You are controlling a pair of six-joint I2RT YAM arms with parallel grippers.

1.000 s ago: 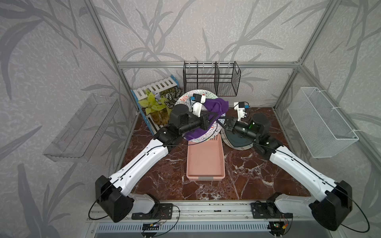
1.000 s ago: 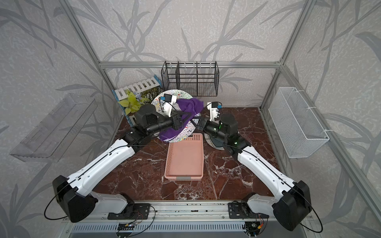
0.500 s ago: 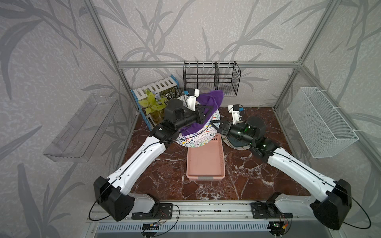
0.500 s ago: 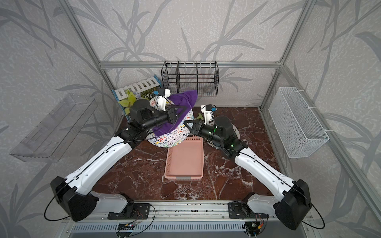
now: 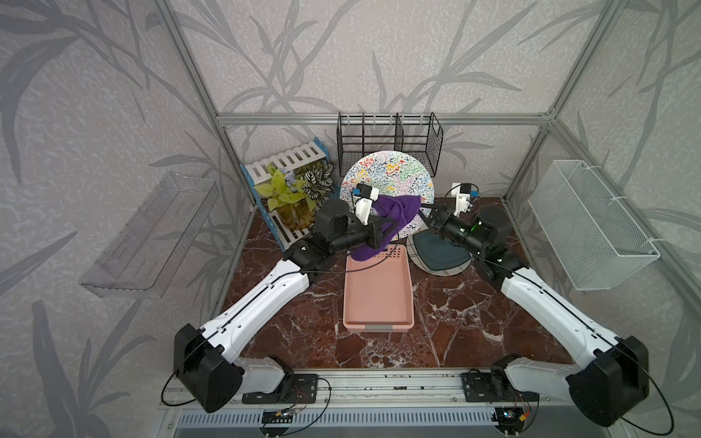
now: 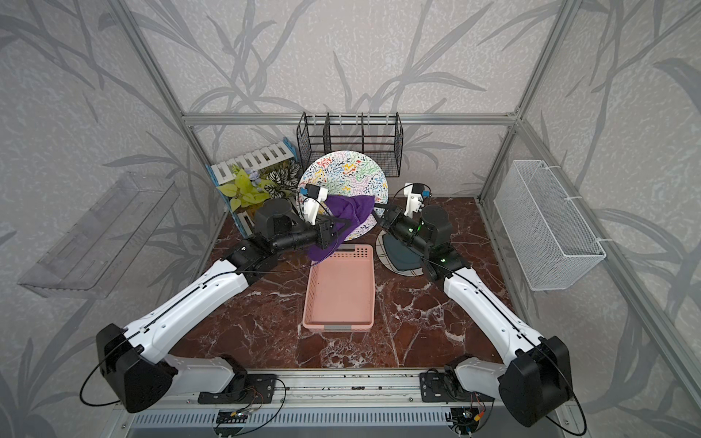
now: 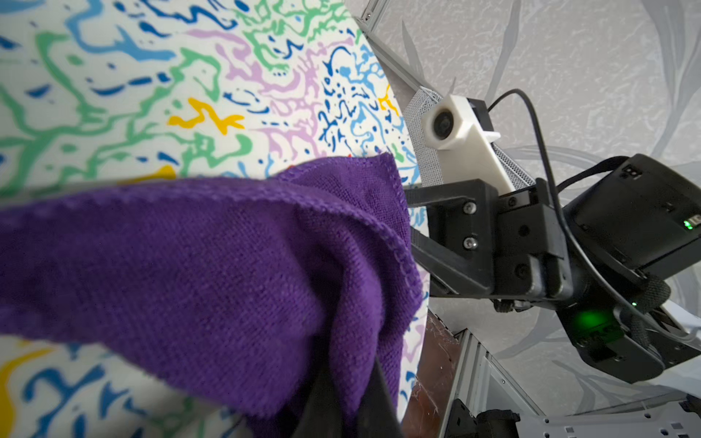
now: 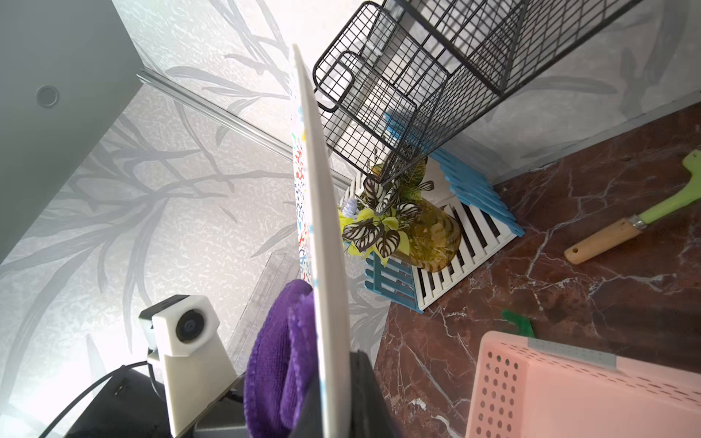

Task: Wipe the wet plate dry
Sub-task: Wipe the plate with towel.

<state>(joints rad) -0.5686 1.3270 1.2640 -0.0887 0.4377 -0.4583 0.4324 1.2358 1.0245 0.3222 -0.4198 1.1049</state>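
Note:
A white plate [image 5: 387,174] [image 6: 343,170] with coloured squiggles stands nearly upright above the back of the table. My right gripper [image 5: 425,212] [image 8: 333,409] is shut on its right rim; the plate's edge [image 8: 322,227] runs between the jaws. A purple cloth [image 5: 398,208] [image 6: 349,208] [image 7: 189,265] lies against the plate's patterned face [image 7: 151,94], across the lower half. My left gripper [image 5: 390,223] [image 7: 349,409] is shut on the cloth, whose folds hide its fingertips. The cloth's edge [image 8: 277,360] reaches almost to the right gripper.
A pink basket [image 5: 377,292] sits below the plate. A second plate with a dark blue centre [image 5: 440,258] lies under the right wrist. Behind are a black wire rack [image 5: 387,140] and a potted plant [image 5: 292,193] on a slatted shelf. A green spatula [image 8: 626,227] lies on the table.
Half a second ago the plate leaned lower and to the left, my right gripper with it. Now it stands upright again further right, with the cloth across its lower half.

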